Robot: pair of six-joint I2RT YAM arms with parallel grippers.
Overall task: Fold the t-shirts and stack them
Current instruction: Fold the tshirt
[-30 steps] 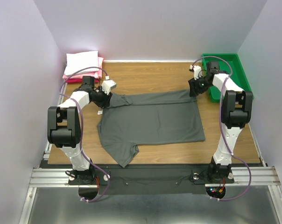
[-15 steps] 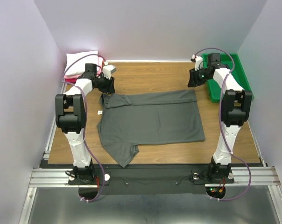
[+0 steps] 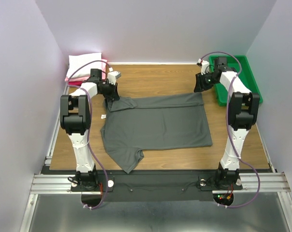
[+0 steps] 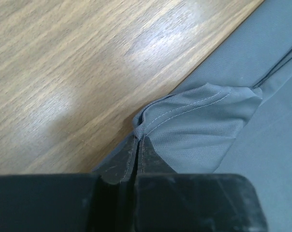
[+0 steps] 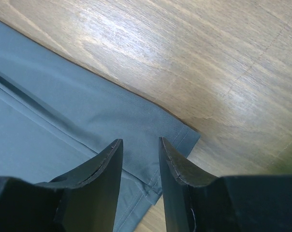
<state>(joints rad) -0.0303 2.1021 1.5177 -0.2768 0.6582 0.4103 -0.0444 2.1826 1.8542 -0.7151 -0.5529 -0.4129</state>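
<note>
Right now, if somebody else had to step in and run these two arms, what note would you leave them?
Left fingers: shut on the far left corner of the grey shirt.
Right fingers: open, over the shirt's far right corner, not gripping.
Things: the grey shirt lies spread on the table. A white shirt sits folded on pink shirts at the far left corner. A green tray is at far right.
Done: white and pink folded and stacked.
Left: close the open fingers on their corner, fold the grey shirt, put it on the stack.
</note>
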